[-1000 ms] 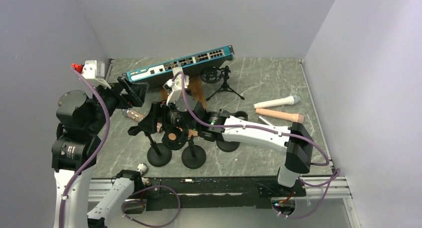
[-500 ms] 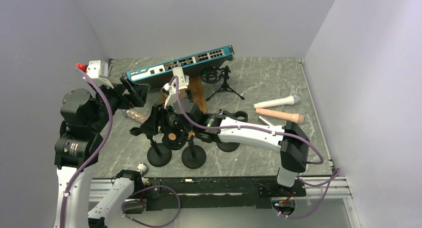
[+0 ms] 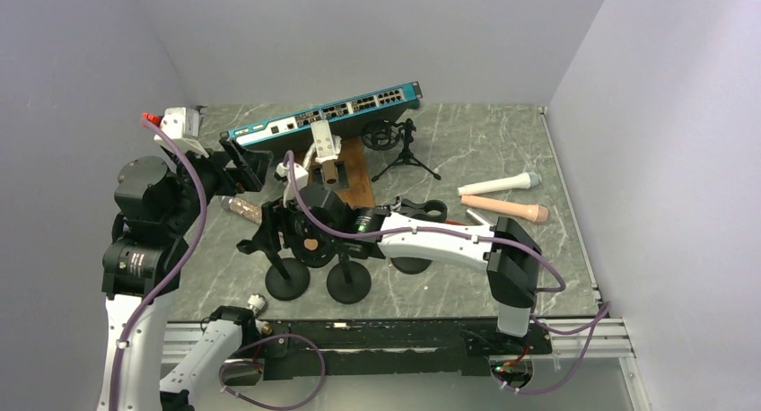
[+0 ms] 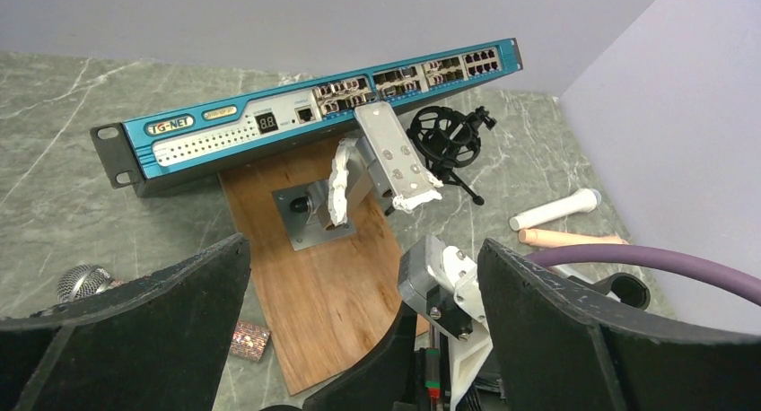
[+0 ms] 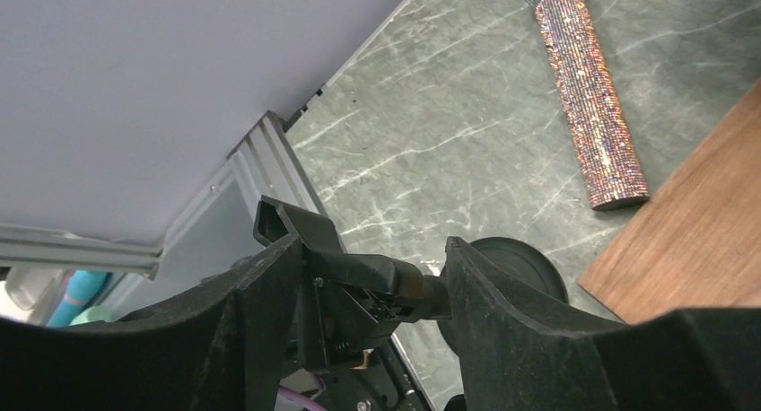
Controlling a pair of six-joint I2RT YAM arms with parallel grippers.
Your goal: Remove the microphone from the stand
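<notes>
A glitter-covered microphone (image 3: pixel 240 207) lies flat on the table, left of the wooden board; the right wrist view shows it at the upper right (image 5: pixel 588 97). A black stand (image 3: pixel 285 281) with a round base (image 5: pixel 511 263) rises near the front. Its black spring clip (image 5: pixel 377 276) has no microphone in it. My right gripper (image 5: pixel 372 254) is part open around that clip, one finger on each side (image 3: pixel 269 236). Higher up and farther back on the left, my left gripper (image 3: pixel 240 164) is open with nothing between its fingers (image 4: pixel 363 249).
A blue network switch (image 3: pixel 323 115) leans at the back. A wooden board (image 3: pixel 359 173) carries a metal bracket. A tripod with a shock mount (image 3: pixel 399 146) stands to the right of it. White (image 3: pixel 500 184) and peach (image 3: pixel 505 208) microphones lie to the right. Two more round-base stands (image 3: pixel 349 281) are close by.
My right arm has moved lower and its jaws have narrowed around the stand's clip. The left arm has hardly moved, still open.
</notes>
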